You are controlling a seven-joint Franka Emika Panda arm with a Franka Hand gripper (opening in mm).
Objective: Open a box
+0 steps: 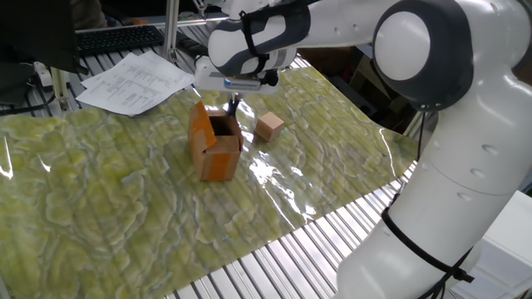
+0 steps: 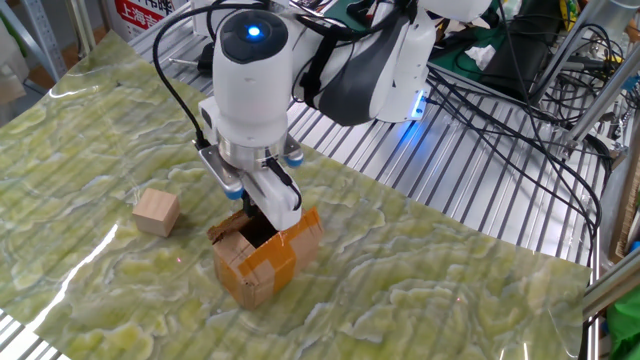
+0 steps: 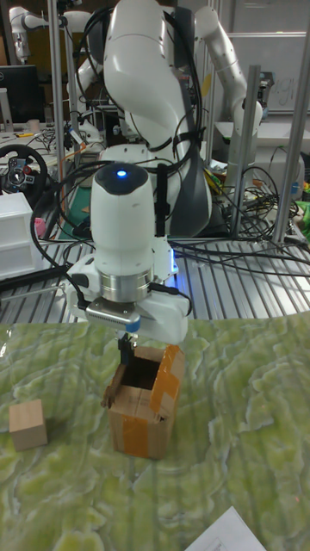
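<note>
The box [image 1: 214, 148] stands upright on the green mat, orange-brown, with its top flaps spread and a dark inside showing. One orange flap stands up on its side [image 3: 170, 372]. My gripper [image 1: 232, 106] hangs just above the far rim of the opening, its thin dark fingers pressed together with nothing seen between them. In the other fixed view the box [image 2: 262, 258] sits right under the gripper [image 2: 264, 212], whose dark fingers show beside its white hand. From the tall fixed view the gripper [image 3: 127, 343] points down at the back edge of the opening.
A small plain tan cube [image 1: 269, 126] lies on the mat close to the box, also seen as the cube [image 2: 157, 212] and the cube [image 3: 27, 424]. Printed papers [image 1: 133, 81] and a keyboard [image 1: 116, 37] lie at the far edge. Cables [image 2: 500, 95] run over the metal slats.
</note>
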